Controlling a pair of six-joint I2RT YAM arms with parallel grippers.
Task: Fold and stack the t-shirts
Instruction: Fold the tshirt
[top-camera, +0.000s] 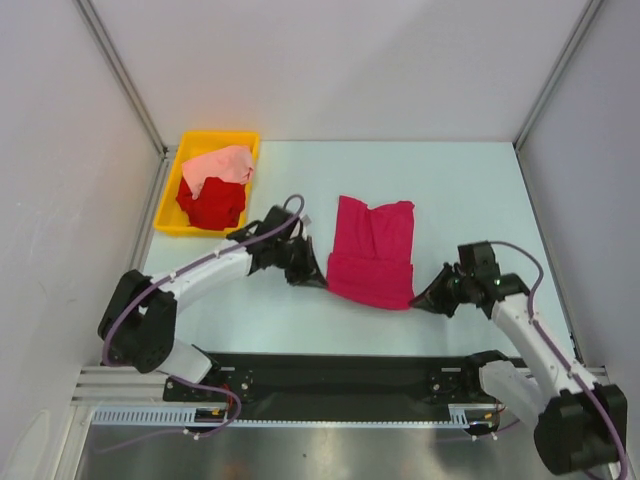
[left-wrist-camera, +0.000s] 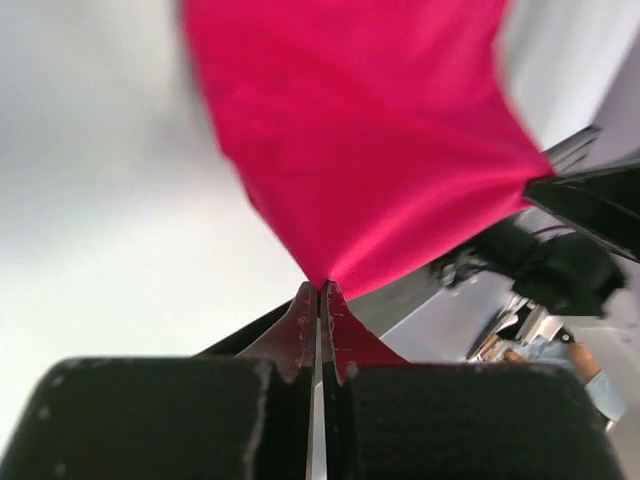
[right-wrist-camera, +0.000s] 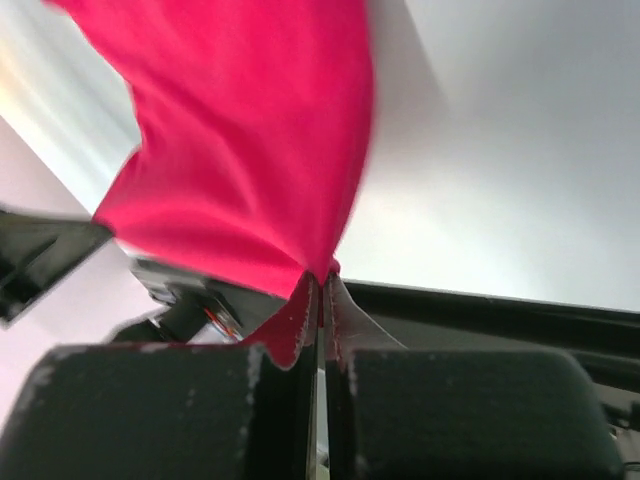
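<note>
Found magenta t-shirt (top-camera: 372, 252) lying partly folded mid-table, near portion doubled over. Noted yellow bin (top-camera: 216, 137) at far left corner, holding bright red t-shirt (top-camera: 212, 205) with pale pink t-shirt (top-camera: 222, 165) on top. Recorded pale table (top-camera: 460, 190) enclosed by white walls (top-camera: 320, 60). Observed left gripper (left-wrist-camera: 320, 290) pinched tight on magenta shirt's near left corner, right gripper (right-wrist-camera: 322, 280) likewise clamped on near right corner
</note>
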